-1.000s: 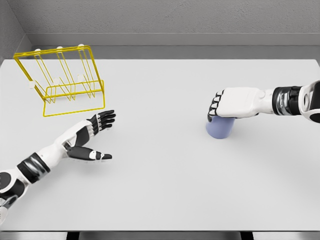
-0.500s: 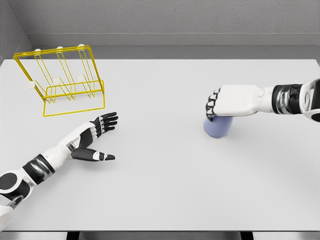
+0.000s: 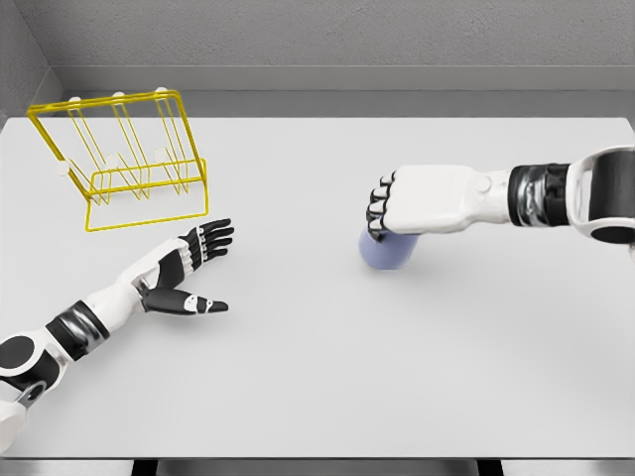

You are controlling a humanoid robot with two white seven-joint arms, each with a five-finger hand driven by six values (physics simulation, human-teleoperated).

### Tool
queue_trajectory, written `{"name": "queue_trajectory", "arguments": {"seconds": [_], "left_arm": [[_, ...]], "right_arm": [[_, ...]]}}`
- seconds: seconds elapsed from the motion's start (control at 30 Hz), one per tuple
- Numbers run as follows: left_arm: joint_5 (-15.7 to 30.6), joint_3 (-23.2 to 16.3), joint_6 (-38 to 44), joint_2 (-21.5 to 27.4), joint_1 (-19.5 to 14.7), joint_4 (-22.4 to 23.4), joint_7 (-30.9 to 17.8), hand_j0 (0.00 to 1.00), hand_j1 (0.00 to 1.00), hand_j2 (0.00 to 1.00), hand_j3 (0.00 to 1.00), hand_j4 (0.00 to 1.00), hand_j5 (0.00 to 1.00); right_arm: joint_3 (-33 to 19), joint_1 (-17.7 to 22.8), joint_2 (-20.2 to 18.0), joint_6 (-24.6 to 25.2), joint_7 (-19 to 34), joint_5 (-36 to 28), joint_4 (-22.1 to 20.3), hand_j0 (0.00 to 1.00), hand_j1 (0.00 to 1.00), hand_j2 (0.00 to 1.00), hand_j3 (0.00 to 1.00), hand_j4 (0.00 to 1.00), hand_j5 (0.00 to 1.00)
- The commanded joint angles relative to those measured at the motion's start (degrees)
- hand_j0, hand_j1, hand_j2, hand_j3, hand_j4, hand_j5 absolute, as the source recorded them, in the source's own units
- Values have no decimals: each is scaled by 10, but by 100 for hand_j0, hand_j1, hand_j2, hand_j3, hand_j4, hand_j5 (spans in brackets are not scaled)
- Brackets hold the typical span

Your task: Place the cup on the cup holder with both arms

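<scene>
A pale blue cup (image 3: 388, 252) is near the middle of the white table, with my right hand (image 3: 382, 210) curled over its top and shut on it. Most of the cup's upper part is hidden under the palm. The yellow wire cup holder (image 3: 129, 159) stands at the far left of the table. My left hand (image 3: 203, 268) lies low over the table in front of the holder, fingers spread, thumb apart, holding nothing. About 130 pixels separate it from the cup.
The table (image 3: 317, 377) has a grey wall behind it and a dark front edge at the bottom. Open tabletop lies between the two hands and in front of them.
My right hand has carried the cup leftward, toward the table's middle. The left hand has shifted only slightly and stays spread.
</scene>
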Motion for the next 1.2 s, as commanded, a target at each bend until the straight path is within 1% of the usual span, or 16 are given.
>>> {"name": "queue_trajectory", "arguments": {"seconds": [0.0,0.17,0.27,0.3,0.37,0.5,0.67,0.73,0.87,1.07,1.1,1.13,1.17], "left_arm": [[1,-1,0,1,0,0,0,100,100,100,100,100,100],[0,-2,-1,1,-2,-1,1,100,100,100,100,100,100],[-3,-2,-2,1,-3,-1,1,100,100,100,100,100,100],[-3,-2,-2,1,-4,-1,1,100,100,100,100,100,100],[-3,-2,-1,1,-6,0,1,100,100,100,100,100,100],[-3,-3,-1,0,-6,0,1,100,100,100,100,100,100],[-3,-2,-1,0,-6,0,2,100,100,100,100,100,100],[-3,-2,-1,0,-6,0,1,100,100,100,100,100,100],[-3,-2,-1,0,-6,0,1,100,100,100,100,100,100],[-3,-2,-1,0,-6,0,2,100,100,100,100,100,100],[-3,-2,-1,0,-6,0,1,100,100,100,100,100,100],[-3,-2,-1,0,-6,0,1,100,100,100,100,100,100],[-3,-2,-1,0,-6,0,1,100,100,100,100,100,100]], "right_arm": [[3,0,16,2,0,-2,-1,55,55,55,55,55,55],[7,-1,48,2,0,1,-1,55,55,55,55,55,55],[8,-1,56,2,0,1,-1,55,55,55,55,55,55],[8,0,66,2,0,2,-1,55,55,55,55,55,55],[22,-1,77,2,0,3,-1,55,55,55,55,55,55],[23,-2,84,2,0,6,-1,55,55,55,55,55,55],[37,-4,108,2,0,12,-1,55,55,55,55,55,55],[49,-10,109,2,0,11,-1,55,55,55,55,55,55],[56,-12,117,2,0,11,-1,55,55,55,55,55,55],[57,-12,128,2,0,12,-1,55,55,55,55,55,55],[57,-12,131,2,0,15,-1,56,56,56,56,56,56],[58,-12,131,2,0,15,-1,64,64,64,64,64,64],[57,-12,133,2,0,15,-1,77,77,77,77,77,77]]}}
